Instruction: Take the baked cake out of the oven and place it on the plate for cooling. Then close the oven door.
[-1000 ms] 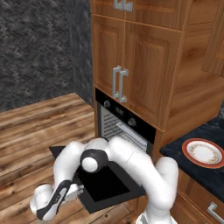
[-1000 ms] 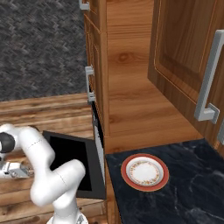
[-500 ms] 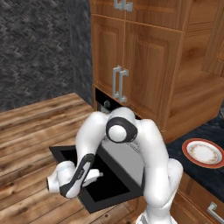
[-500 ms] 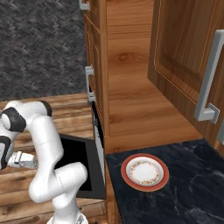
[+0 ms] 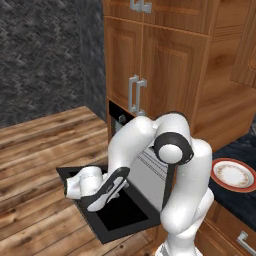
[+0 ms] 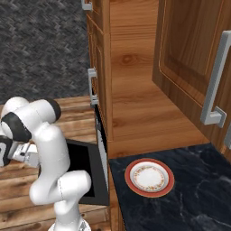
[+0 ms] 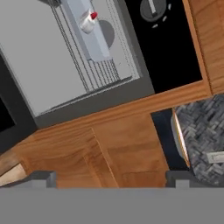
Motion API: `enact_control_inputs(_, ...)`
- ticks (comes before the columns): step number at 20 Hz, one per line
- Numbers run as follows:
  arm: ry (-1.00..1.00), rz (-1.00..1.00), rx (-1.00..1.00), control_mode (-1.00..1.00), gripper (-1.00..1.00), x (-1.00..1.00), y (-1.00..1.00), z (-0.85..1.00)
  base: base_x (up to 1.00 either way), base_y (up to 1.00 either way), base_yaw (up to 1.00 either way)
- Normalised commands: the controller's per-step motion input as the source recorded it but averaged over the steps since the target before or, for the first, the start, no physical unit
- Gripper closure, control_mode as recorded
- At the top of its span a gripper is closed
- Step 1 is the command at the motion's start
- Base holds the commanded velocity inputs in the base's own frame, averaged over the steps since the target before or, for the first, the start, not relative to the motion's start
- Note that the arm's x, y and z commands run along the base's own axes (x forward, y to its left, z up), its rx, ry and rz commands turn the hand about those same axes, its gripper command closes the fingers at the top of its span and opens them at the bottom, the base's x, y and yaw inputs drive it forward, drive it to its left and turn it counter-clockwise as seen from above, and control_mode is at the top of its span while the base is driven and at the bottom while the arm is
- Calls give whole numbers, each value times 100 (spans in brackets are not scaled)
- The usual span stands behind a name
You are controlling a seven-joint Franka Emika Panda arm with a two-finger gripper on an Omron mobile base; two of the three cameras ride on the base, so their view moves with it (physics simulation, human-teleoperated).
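Observation:
In the hand view the cake (image 7: 89, 21), a small white slice with a red dot, sits on the grey tray (image 7: 97, 41) inside the oven (image 7: 65, 65), well ahead of my gripper (image 7: 109, 178). Its tips stand wide apart, open and empty. The oven door (image 5: 122, 217) lies folded down flat, and my hand (image 5: 82, 182) hovers low over its front left part, with the fingers hidden behind the wrist. From the right base camera the gripper (image 6: 32, 155) points toward the oven across the door (image 6: 85, 171). The plate (image 6: 149, 177) rests bare on the dark counter, right of the oven.
Wooden cabinet doors with silver handles (image 5: 134, 94) rise above the oven. The black marble counter (image 6: 194, 198) carries the plate (image 5: 231, 175). Wooden floor (image 5: 40, 145) spreads left of the door. My raised elbow (image 5: 172, 147) stands in front of the oven opening.
The arm has lifted its elbow and swung the hand from the door's front-left corner up and in toward the oven. The gripper stayed open; door and plate did not move.

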Motion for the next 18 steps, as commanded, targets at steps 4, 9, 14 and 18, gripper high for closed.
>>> enact_control_inputs(4,15,0,-16,-100,-100,3,0,11,0,0,0)
enact_control_inputs(9,13,0,-17,-100,-100,7,-6,8,0,0,0)
enact_control_inputs(14,7,0,-4,-100,-100,26,-20,4,0,0,0)
enact_control_inputs(18,3,0,3,-100,-100,27,-43,0,0,0,0)
